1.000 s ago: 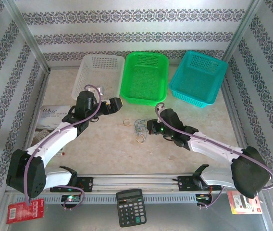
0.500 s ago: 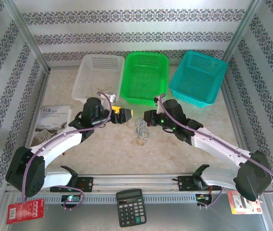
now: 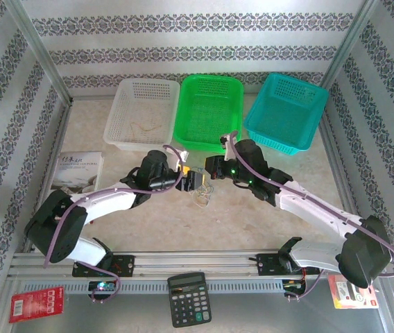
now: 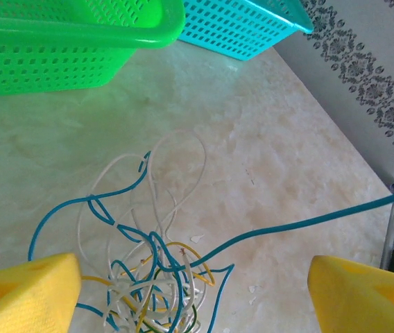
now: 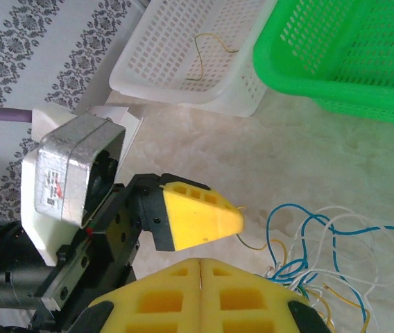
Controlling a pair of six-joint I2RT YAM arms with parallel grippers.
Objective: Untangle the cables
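Overhead view of a pale, marbled table (image 3: 148, 222) with three plastic baskets along its far edge: a white basket (image 3: 124, 104) on the left, a green basket (image 3: 183, 111) in the middle and a teal basket (image 3: 287, 111) on the right. The cables (image 3: 201, 194), a small tangle of thin blue, white and yellow wires, lie on the table near the middle, just in front of the green basket.

Both arms reach in toward the tangle. The left tool (image 3: 194, 180) hangs right over the cables with its yellow fingers (image 4: 23, 291) spread wide; its wrist camera shows the knot sitting between them, touching neither. One blue strand (image 4: 301, 225) runs up and away to the right.

The right tool (image 3: 211, 168) sits just beyond the tangle, its yellow fingers (image 5: 204, 291) pressed together. Whether a strand is caught between them cannot be told.

A single yellow strand (image 5: 207, 45) lies apart inside the white basket.
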